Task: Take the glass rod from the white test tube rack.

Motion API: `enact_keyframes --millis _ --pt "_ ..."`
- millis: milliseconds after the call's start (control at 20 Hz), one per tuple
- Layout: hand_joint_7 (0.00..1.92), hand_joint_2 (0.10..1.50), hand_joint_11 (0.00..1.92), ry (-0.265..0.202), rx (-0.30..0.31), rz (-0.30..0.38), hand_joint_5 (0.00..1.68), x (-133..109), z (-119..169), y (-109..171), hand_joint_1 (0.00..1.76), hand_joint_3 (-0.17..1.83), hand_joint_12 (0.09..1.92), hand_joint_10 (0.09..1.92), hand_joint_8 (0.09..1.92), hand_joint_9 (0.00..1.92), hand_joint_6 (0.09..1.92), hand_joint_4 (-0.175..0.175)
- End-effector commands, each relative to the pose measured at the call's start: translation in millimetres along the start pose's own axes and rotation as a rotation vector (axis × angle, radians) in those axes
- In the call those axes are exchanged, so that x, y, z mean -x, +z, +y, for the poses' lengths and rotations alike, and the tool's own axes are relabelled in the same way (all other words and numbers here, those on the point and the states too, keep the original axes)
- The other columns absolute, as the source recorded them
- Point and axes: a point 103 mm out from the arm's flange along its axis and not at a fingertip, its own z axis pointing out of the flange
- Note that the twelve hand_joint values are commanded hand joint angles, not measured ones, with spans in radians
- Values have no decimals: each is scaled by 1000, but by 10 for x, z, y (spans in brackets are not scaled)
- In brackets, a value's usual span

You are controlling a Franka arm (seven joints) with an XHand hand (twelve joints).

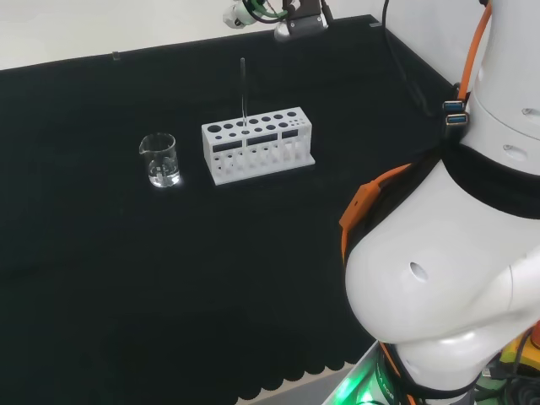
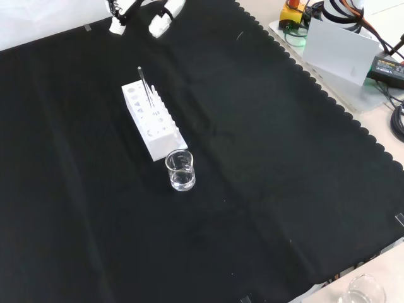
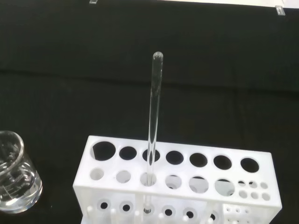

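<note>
- The rod (image 3: 154, 121) stands in a hole of the front row of the rack (image 1: 257, 145), so the rack holds it upright and its top half rises free for a grasp
- Its long axis runs close to vertical, the rounded tip pointing up
- A beaker (image 1: 159, 159) stands just left of the rack in the head view, apart from it
- The hand (image 2: 161, 19) hangs at the far edge in the front view, well apart from the rod, holding nothing; whether its fingers are straight or curled I cannot tell
- The rod is not yet taken
</note>
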Motion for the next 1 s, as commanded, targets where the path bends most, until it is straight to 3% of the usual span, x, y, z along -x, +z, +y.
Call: enact_keyframes --millis 50,1000 --pt "405 1228 0 -3 -21 17 400 23 161 291 513 -175 1293 720 722 479 262 -96" --pt "424 1234 0 -4 -79 16 394 -26 250 827 513 -175 1301 716 726 496 281 -95"
